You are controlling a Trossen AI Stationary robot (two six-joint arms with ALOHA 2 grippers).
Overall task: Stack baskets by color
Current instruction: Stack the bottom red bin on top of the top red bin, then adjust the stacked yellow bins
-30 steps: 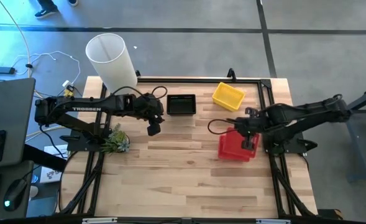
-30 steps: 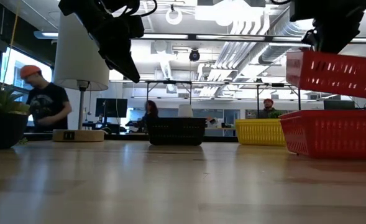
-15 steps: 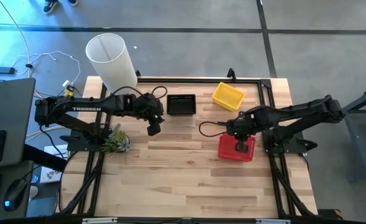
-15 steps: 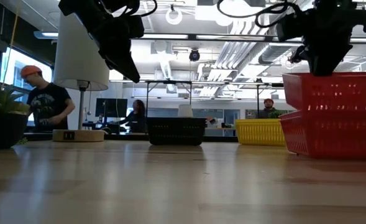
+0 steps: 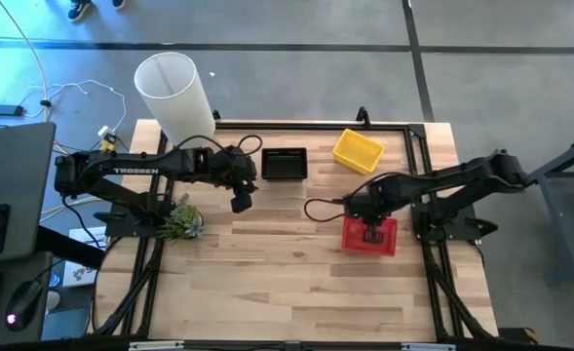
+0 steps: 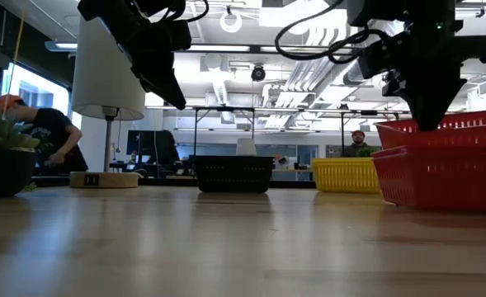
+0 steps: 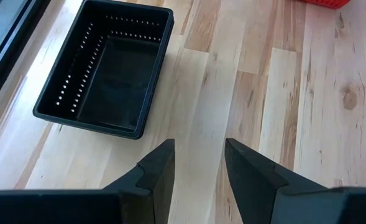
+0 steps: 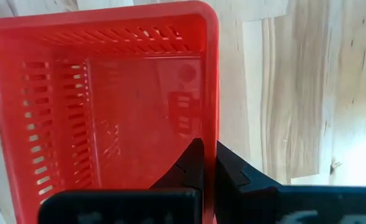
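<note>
Red baskets (image 6: 441, 165) nested, seen low; right claw (image 8: 207, 163) clamps rim; left claw (image 7: 198, 163) apart.

Two baskets (image 5: 369, 235) nested at table (image 5: 267, 283) right; two single baskets (image 5: 285, 164) (image 5: 358, 150) behind; lamp (image 5: 173, 95) back-left.

- The worktop (image 5: 267, 273) is a light wooden surface of butcher-block planks with a dark frame along its edges.
- A black basket (image 5: 285, 164) sits near the far edge, about midway across.
- A yellow basket (image 5: 358, 151) rests to the right of it, turned at an angle.
- A red basket (image 5: 369, 235) stack stands on the right side, two nested, the upper one tilted slightly.
- A white cylinder lamp (image 5: 173, 96) stands at the far left corner.
- A small green plant (image 5: 180, 220) sits at the left edge.
</note>
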